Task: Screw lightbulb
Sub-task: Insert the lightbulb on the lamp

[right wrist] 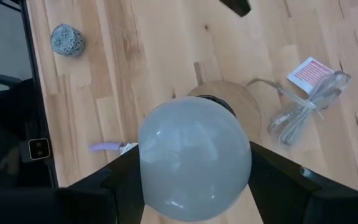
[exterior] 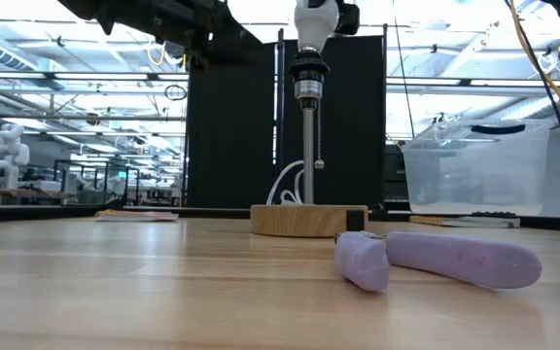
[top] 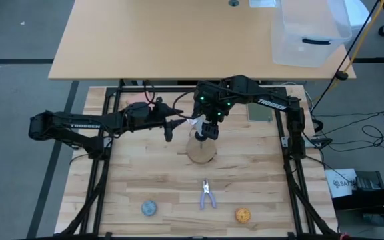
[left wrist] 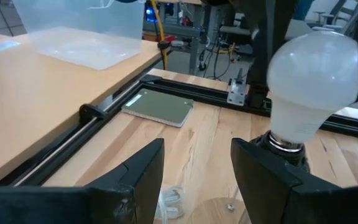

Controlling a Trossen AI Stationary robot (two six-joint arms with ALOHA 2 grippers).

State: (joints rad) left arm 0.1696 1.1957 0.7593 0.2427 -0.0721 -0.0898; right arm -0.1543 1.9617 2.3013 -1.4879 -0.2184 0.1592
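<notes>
Purple-handled pliers (exterior: 436, 259) lie nearest on the counter (exterior: 163, 282). Behind, the lightbulb (right wrist: 194, 158) sits atop the lamp socket (exterior: 306, 73), the right gripper (right wrist: 194, 186) part open around its globe. The left gripper (left wrist: 194, 165) hovers open beside it. Turning should stay upright and gentle. Only the low view shows the socket's stem.

Robotics lab: white robot arm (exterior: 6, 146) in background, ceiling strip lights, cabled rig frame (top: 292, 143)
</notes>
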